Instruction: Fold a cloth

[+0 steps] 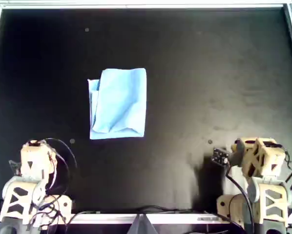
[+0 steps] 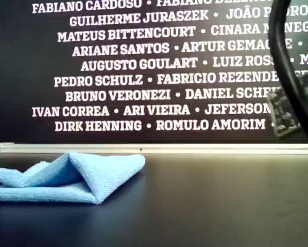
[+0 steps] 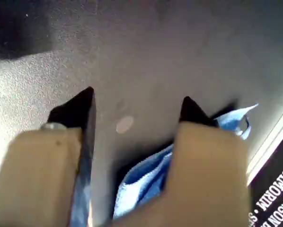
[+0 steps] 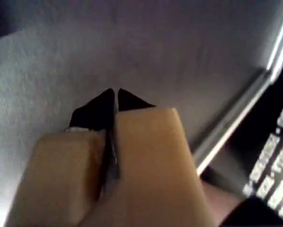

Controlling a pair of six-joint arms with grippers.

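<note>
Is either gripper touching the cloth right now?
Apart. The overhead view shows the cloth lying alone on the mat, with bare mat between it and both arms parked at the near edge.

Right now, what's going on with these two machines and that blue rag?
Nothing is being handled at this moment. The light-blue cloth lies loosely folded on the black table, with one flap puffed up in the exterior view rather than lying flat. Both arms sit back at the near edge, away from it. My first tool is open and empty, with the cloth in sight beyond it. My second tool is shut on nothing, over bare table.
</note>
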